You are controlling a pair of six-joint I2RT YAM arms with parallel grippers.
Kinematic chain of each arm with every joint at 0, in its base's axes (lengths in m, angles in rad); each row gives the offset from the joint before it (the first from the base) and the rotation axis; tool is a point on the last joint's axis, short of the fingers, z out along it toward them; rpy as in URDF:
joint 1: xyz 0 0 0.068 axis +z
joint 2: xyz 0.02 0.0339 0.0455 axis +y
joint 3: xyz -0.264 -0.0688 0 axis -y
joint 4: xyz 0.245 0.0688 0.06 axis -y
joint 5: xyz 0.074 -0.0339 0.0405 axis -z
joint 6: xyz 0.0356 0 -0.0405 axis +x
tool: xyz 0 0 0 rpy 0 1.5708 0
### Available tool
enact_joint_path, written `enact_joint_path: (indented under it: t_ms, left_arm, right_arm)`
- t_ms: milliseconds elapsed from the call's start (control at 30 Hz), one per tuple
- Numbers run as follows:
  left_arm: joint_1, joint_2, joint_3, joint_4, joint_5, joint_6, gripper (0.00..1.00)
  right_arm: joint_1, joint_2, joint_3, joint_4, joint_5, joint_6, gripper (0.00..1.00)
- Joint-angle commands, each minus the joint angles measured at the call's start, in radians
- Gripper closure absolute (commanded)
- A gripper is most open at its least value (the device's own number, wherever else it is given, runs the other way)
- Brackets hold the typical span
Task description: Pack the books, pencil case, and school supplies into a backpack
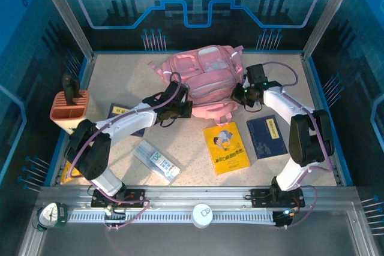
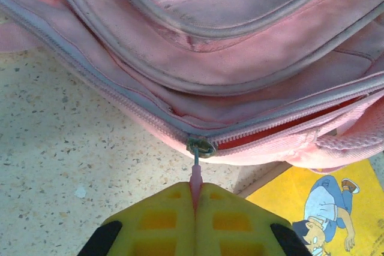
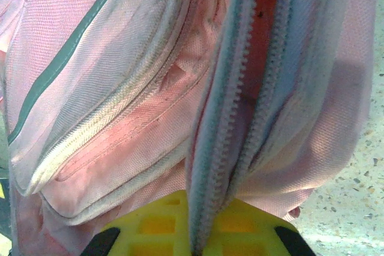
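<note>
Left fingers on backpack zip-pull

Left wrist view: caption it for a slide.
Left gripper pinching the zip pull of the pink backpack, a yellow book lying nearby.

The left arm and right arm are white with black joints and purple cables; left gripper and right gripper have yellow gridded fingers.

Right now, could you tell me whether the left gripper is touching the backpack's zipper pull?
Touching. The left wrist view shows the left gripper shut on the pink zipper pull of the backpack, its tab pinched between the yellow fingertips.
</note>
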Motion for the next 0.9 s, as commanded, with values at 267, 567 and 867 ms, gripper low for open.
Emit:
enact_joint_path:
  t_ms: [267,567,867]
  left_arm:
    - [-0.019,0.029,0.010,0.086,0.039,-0.096,1.00]
    - [-0.047,0.023,0.015,0.102,0.035,-0.088,1.00]
    - [-0.061,-0.003,-0.005,0.127,0.043,-0.077,1.00]
  right_arm:
    - [0.040,-0.118,-0.015,-0.068,0.033,0.023,0.26]
    - [0.245,-0.247,-0.138,-0.048,0.096,0.292,0.14]
    - [0.350,-0.147,-0.114,0.032,0.135,0.456,0.12]
